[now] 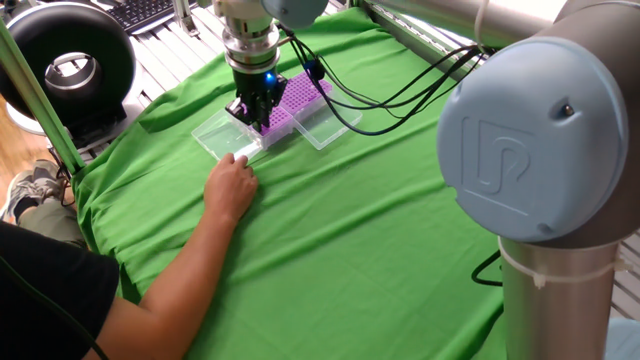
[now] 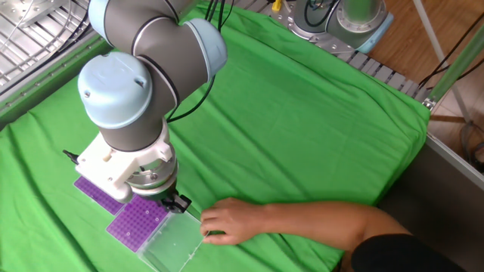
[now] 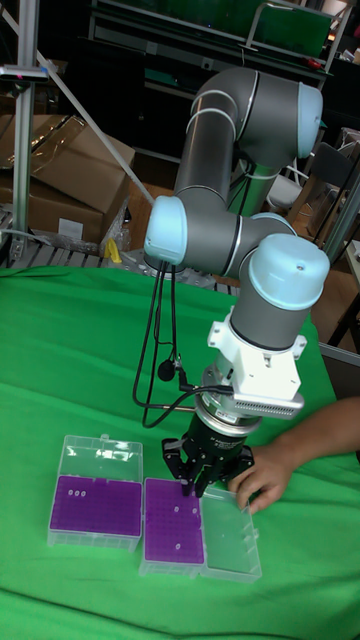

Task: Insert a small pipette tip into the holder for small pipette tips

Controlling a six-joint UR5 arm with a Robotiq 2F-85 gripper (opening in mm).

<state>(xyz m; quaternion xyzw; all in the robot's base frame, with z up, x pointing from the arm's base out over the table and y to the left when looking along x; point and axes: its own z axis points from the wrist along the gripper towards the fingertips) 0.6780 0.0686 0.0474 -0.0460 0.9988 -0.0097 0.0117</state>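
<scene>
Fingers [image 3: 191,487] narrow over purple rack [image 3: 172,519]; tip unseen, grip unclear; tip light, thin, fragile; hold upper shaft.
</scene>
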